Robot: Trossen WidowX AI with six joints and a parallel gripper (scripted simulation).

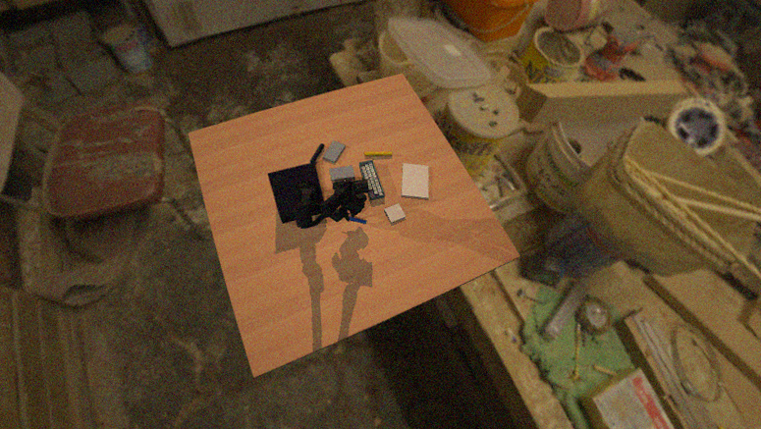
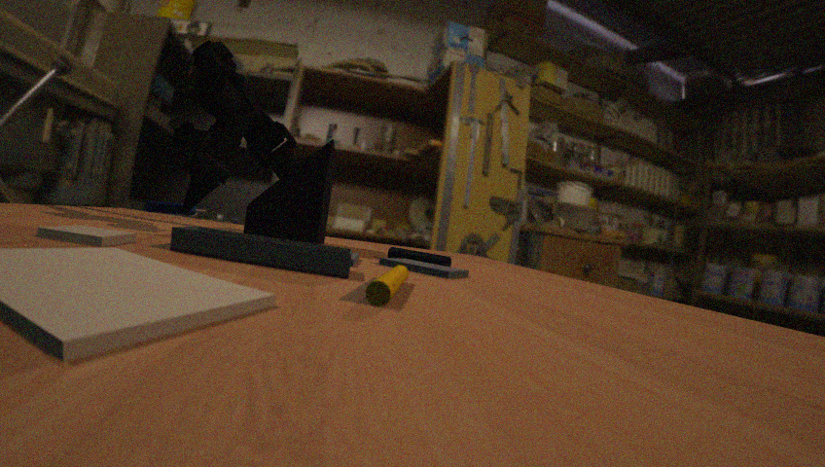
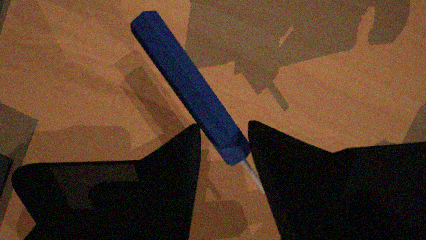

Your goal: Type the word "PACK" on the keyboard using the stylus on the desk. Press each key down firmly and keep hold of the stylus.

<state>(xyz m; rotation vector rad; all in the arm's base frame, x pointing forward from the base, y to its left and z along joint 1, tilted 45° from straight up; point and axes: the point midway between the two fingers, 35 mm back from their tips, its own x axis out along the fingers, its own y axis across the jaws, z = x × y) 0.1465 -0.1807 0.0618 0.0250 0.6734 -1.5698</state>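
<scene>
The stylus [image 1: 358, 220] [image 2: 164, 206] [image 3: 186, 82] has a thick blue body and a thin pale metal tip. My gripper [image 2: 188, 208] [image 3: 224, 129] is shut on it near the tip end of the blue body. In the wrist view the stylus lies slanted between the fingers, its body reaching to the upper left and its tip to the lower right beside the right finger. The dark keyboard [image 1: 371, 181] [image 2: 260, 252] with light keys lies on the desk. In the top view the stylus is below and left of the keyboard, clear of its keys. The key letters are too small to read.
A small white block [image 1: 394, 213] [image 2: 87, 234] lies near the keyboard's lower end. A white pad [image 1: 415, 181] [image 2: 126, 289] lies right of it. A yellow marker [image 1: 377, 154] [image 2: 388, 285] is beyond its upper end. Grey slabs [image 1: 334, 151] and a black rod [image 1: 317, 153] [image 2: 418, 256] lie left.
</scene>
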